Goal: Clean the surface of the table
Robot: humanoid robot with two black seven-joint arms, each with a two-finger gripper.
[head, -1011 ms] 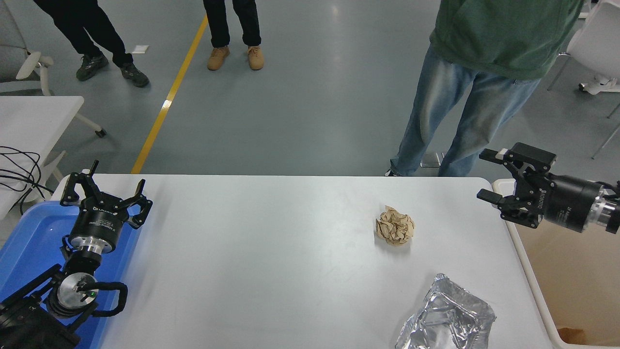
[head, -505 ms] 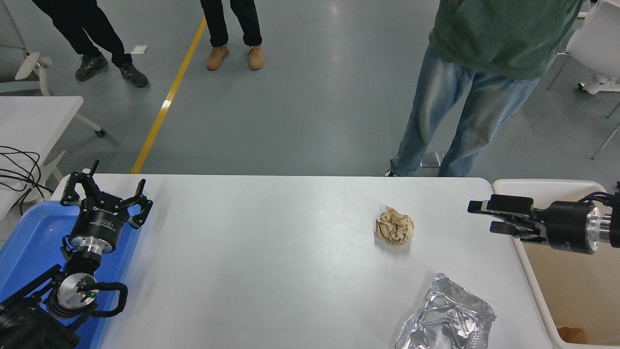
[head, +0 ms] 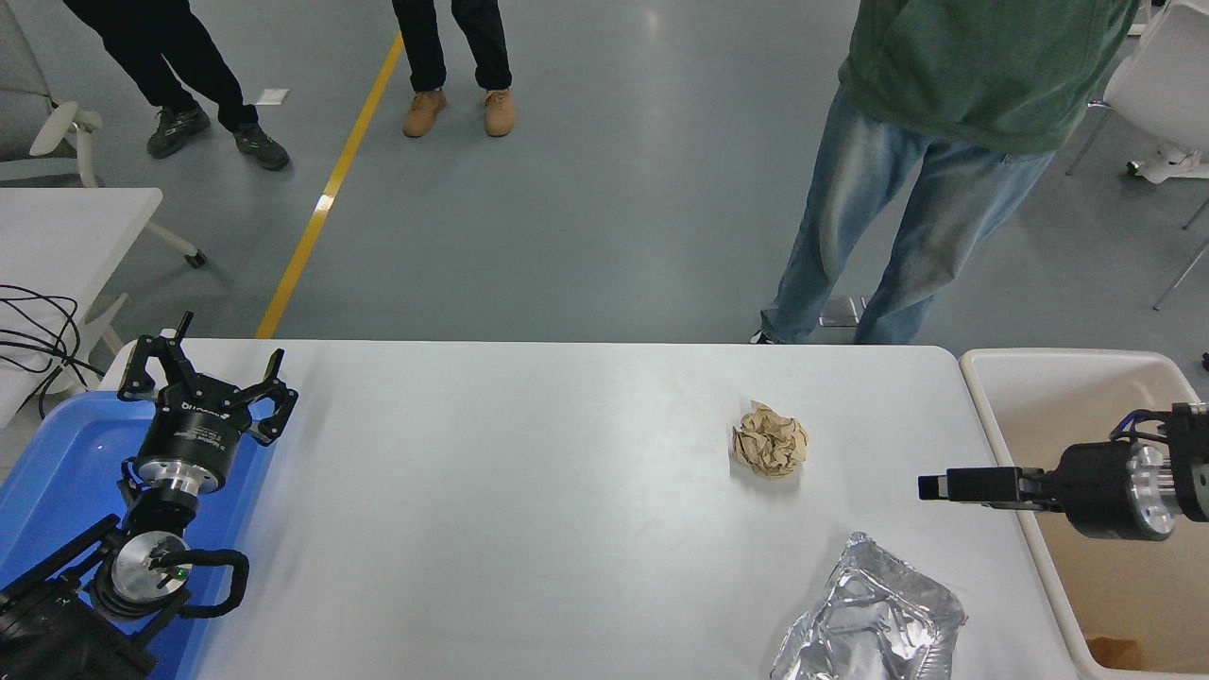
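The right gripper (head: 935, 486) is seen edge-on, so whether it is spread or closed cannot be told; it seems to hold nothing and hangs over the right edge of the table (head: 529, 529). It slants steeply down from the right, across a beige bin (head: 1067, 378). A crumpled paper ball (head: 770, 440) lies nearby, a foil bag (head: 869, 619) near the front edge. The left gripper (head: 203, 382) rests spread wide over a blue tray (head: 57, 472).

White table surface (head: 529, 529), wide w/ rounded far corners. On it: crumpled brown paper ball (head: 770, 439) right of centre, and a crinkled silver foil bag (head: 869, 619) at the near-right edge, apart from the ball.
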